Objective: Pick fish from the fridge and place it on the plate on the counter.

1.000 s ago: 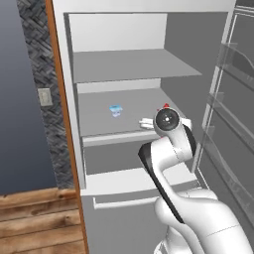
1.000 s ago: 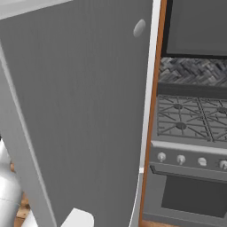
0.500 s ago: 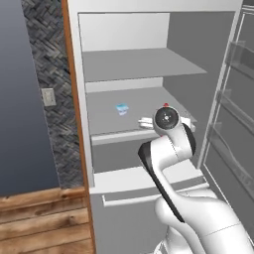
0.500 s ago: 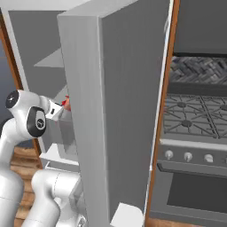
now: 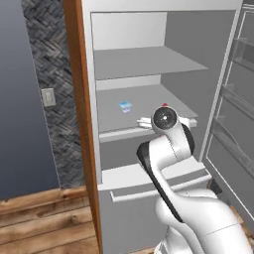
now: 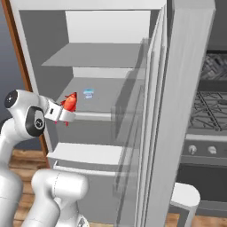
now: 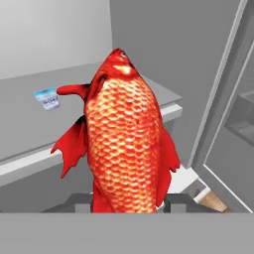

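My gripper (image 7: pixel 129 201) is shut on the red-orange fish (image 7: pixel 126 139), which stands upright between the two dark fingertips (image 7: pixel 79 201). From the right base view the fish (image 6: pixel 70 101) and gripper (image 6: pixel 63 113) hang just outside the open fridge (image 6: pixel 102 55), level with the front edge of its middle shelf. In the left base view the hand hides the fish (image 5: pixel 164 105) except for a red tip. The fridge (image 5: pixel 144 62) stands open with grey shelves. The plate and the counter are out of view.
A small pale blue-white cup (image 5: pixel 125 106) (image 6: pixel 88 93) (image 7: pixel 47 97) stands on the middle shelf behind the fish. The open shelved door (image 6: pixel 186 111) (image 5: pixel 238 124) rises close on the right. A bottom drawer (image 5: pixel 149 193) lies below the hand. A stove (image 6: pixel 213 111) stands beyond the door.
Both base views have shifted, so the base has moved: the right view went from the door's flat face to the fridge's inside. The fish stays gripped, now slightly farther out from the shelf.
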